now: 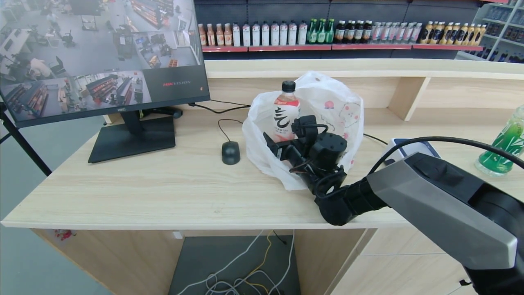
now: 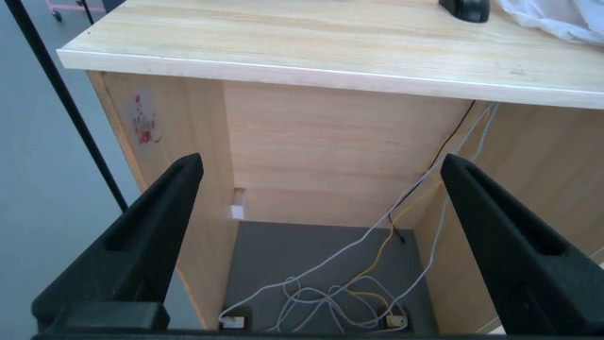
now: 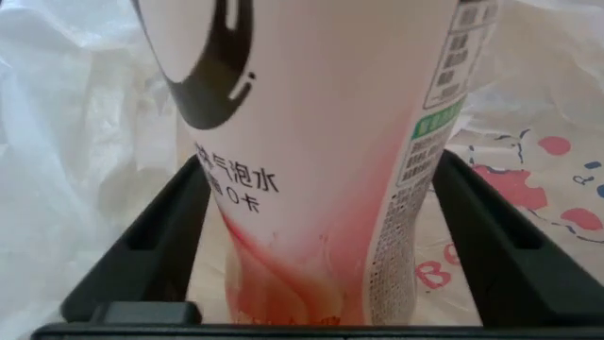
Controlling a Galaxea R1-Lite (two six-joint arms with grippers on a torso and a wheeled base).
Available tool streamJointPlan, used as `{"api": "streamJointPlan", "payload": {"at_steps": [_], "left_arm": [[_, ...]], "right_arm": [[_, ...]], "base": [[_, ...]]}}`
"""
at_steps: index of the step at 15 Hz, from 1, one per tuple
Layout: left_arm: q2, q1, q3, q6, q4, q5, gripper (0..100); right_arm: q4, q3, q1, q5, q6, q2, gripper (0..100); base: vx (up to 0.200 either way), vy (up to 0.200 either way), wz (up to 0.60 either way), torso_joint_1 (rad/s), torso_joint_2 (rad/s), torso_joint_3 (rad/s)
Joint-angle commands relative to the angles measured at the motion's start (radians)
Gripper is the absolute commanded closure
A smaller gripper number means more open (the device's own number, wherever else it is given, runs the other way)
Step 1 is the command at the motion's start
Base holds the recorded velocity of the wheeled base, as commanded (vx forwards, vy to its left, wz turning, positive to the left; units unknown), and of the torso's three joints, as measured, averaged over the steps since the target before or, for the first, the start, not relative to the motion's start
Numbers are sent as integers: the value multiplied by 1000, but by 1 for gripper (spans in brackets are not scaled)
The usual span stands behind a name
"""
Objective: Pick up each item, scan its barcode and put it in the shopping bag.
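Nearest, low at the front edge of the surface (image 1: pixel 163 192), the left end effector (image 2: pixel 321 217) hangs open, its two black wedge-shaped fingers wide apart, with loose cables (image 2: pixel 330 293) on the floor beneath.

At the centre of the head view the right end effector (image 1: pixel 287 137) is inside the mouth of the shopping bag (image 1: pixel 335 110). Its fingers are spread wide on either side of the drink bottle (image 1: pixel 286 107), flanking it rather than clamping it. The bottle stands upright in the bag, black cap above the rim.

The bottle is a smooth, rigid plastic cylinder with a glossy pink-and-white label. It is probably full, so fairly heavy and apt to slip. The straight label section around the middle is the best place to hold it. The bag is thin, crinkly white film with small printed figures. It is limp, will give no support, and could snag a finger.

A black mouse (image 1: pixel 230 152) lies just left of the bag. To the right sits a white-and-blue device (image 1: pixel 405 147), possibly the scanner. A green bottle (image 1: pixel 505 145) stands at the right edge. A monitor (image 1: pixel 94 53) fills the upper left, and shelved drinks (image 1: pixel 339 32) line the top.
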Motion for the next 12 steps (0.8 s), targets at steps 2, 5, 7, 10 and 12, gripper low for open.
{"api": "streamJointPlan", "payload": {"at_steps": [2,5,7,10,12], "left_arm": [[0,0,0,0,0,0,0],[0,-1,0,0,0,0,0],[0,0,0,0,0,0,0],[0,0,0,0,0,0,0],[0,0,0,0,0,0,0]], "right_arm": [[-12,-7,1,0,-1,-3,0],[-37,-1,2,0,-3,-17,0],[-37,-1,1,0,-4,-41,0],[-32,12,1,-2,-7,-98,0],[-37,88,4,0,-9,-162,0]], "base": [[0,0,0,0,0,0],[0,0,0,0,0,0],[0,0,0,0,0,0],[0,0,0,0,0,0],[0,0,0,0,0,0]]}}
